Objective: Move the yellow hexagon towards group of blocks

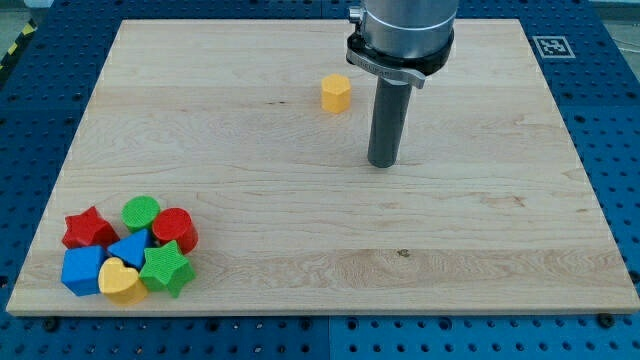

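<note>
Bright, even lighting (shadows faint), sharp throughout, no glare.

Pale wood board with matt plastic blocks and a dark metal rod

The board looks like smooth, light, unvarnished wood with a fine grain and 1 small dark knot. The yellow hexagon looks like matt moulded plastic, as do the red star, green cylinder and yellow heart. The rod has a dull, dark grey metallic sheen, and the perforated blue table looks painted.
</note>
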Controlling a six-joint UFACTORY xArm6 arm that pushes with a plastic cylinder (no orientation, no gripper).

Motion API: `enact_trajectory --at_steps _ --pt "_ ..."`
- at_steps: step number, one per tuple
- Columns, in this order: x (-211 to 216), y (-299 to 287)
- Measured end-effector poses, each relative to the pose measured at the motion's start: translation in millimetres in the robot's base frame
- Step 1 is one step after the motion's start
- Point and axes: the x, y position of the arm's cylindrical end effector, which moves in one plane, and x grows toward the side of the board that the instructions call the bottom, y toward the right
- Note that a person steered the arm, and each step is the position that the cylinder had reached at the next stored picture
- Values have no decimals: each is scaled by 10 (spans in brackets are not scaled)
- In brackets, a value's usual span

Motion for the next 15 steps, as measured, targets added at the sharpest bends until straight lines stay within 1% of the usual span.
enact_trajectory --at_steps 9,10,12,13,14,15 --pt "-388 242" --pt "-388 307" --pt "-439 691" --pt "-539 815" --pt "-894 791" --pt "-1286 453"
